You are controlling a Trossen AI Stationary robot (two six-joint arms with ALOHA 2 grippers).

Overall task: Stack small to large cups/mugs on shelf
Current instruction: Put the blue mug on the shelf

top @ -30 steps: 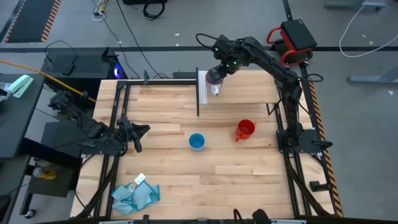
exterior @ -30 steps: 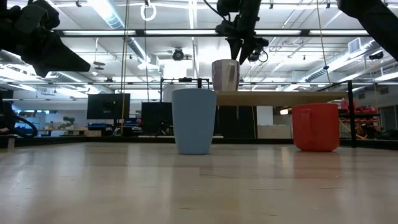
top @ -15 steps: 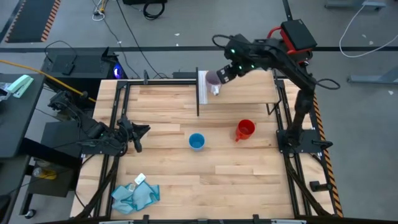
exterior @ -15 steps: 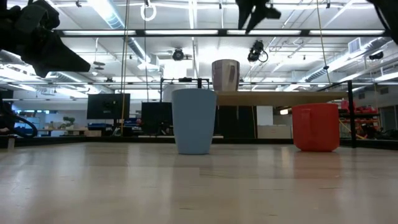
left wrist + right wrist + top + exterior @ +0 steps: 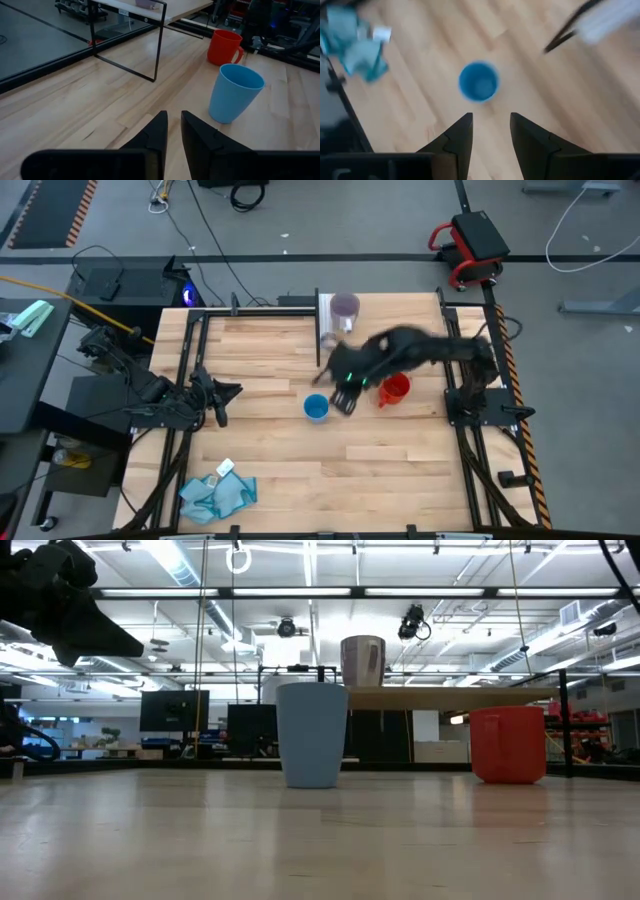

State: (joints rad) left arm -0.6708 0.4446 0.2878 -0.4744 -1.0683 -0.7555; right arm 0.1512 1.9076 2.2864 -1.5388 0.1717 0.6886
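Jaws spread, empty: right gripper just beside blue cup, probably lining up a grasp. Purple cup on shelf beyond.

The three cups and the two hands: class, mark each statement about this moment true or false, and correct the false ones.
1. The purple cup stands on the shelf. True.
2. The blue cup is stacked inside the red mug. False: they stand apart on the tabletop.
3. The right hand is above the tabletop beside the blue cup, open and empty. True.
4. The left hand grips the blue cup. False: it holds nothing, away at the table's left side.
5. The red mug lies on its side. False: it is upright.
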